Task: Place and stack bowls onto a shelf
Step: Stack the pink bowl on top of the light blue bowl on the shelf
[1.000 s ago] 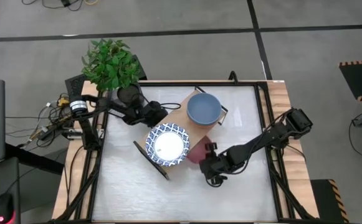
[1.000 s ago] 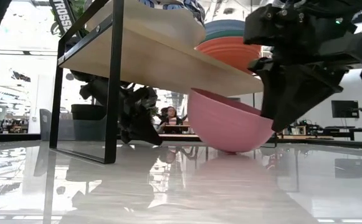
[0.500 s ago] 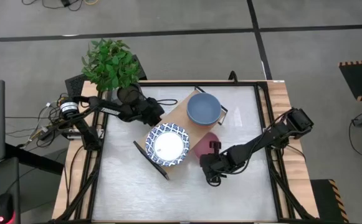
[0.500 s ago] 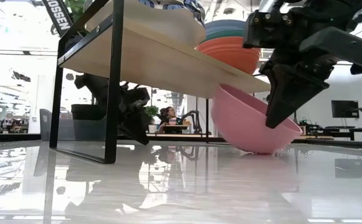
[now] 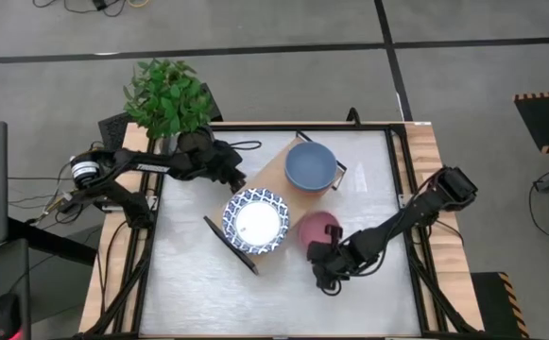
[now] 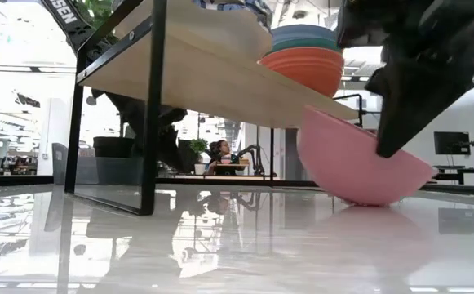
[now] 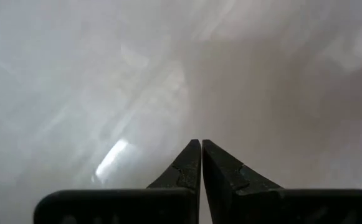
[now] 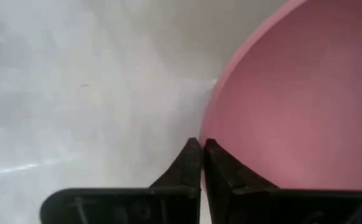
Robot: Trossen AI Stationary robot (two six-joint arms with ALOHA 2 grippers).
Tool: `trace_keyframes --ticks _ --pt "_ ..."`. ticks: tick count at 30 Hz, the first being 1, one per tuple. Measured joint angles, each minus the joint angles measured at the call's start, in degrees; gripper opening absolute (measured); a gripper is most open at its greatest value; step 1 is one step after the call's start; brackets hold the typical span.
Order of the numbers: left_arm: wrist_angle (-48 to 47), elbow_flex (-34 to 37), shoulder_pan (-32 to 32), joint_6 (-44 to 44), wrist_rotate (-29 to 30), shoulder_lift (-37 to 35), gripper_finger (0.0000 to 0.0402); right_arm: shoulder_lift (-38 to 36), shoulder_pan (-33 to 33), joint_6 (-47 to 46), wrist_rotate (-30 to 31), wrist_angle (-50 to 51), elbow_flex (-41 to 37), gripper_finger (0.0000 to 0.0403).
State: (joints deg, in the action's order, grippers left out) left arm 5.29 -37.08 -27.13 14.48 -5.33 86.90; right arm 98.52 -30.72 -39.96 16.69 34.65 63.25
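Observation:
A pink bowl [image 5: 316,228] sits tilted on the table just past the near right side of the shelf [image 5: 272,170], its bottom [image 6: 367,198] on the tabletop. My right gripper [image 5: 329,253] is shut on it. On the shelf stand a white bowl with a blue-patterned rim [image 5: 253,220] and a stack topped by a blue bowl [image 5: 309,165]; the low view shows an orange-red bowl [image 6: 302,69] in that stack. My left gripper [image 5: 239,179] hangs shut over the table by the shelf's far left side, with nothing in it [image 7: 201,144]. My right gripper pinches the pink bowl's rim [image 8: 209,134] on its near side, one finger on the inside wall and one outside. The fingers slant down from the table's near right. The bowl stays tilted, its opening turned toward the gripper, bottom on the table.
A potted green plant [image 5: 168,94] stands at the table's far left corner, behind my left arm. The shelf's black frame legs [image 6: 151,106] stand on the table. Bare tabletop [image 5: 208,293] lies toward the near edge.
My right gripper has drawn back toward the table's near right, pulling the pink bowl out from under the shelf board. The bowl has slid along the table on its bottom and stays tilted. My left arm has swung slightly toward the far left.

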Motion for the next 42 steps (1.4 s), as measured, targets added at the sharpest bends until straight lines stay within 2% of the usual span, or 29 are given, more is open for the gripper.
trace_keyframes --ticks 10,16,29,36,42 --pt "0.13 -0.21 0.06 -0.97 0.95 -3.37 0.0 0.02 -3.92 -9.95 -2.18 2.18 3.54 0.0023" --pt "0.13 -0.21 -0.31 -2.21 3.22 -6.4 0.0 0.07 -5.82 -13.21 -3.07 6.4 4.99 0.0023" --pt "0.2 -0.21 -1.01 -0.33 4.95 -15.65 0.0 0.05 -7.05 -16.97 -3.44 6.72 5.08 0.0023" --pt "0.64 -0.21 -0.99 4.95 0.46 -20.61 0.0 -0.55 -8.3 -17.24 -4.95 10.06 7.3 0.0023" --pt "2.2 -0.21 -0.99 11.93 -7.19 -23.71 0.0 -0.55 -8.85 -16.84 -5.24 14.64 9.44 0.0023"
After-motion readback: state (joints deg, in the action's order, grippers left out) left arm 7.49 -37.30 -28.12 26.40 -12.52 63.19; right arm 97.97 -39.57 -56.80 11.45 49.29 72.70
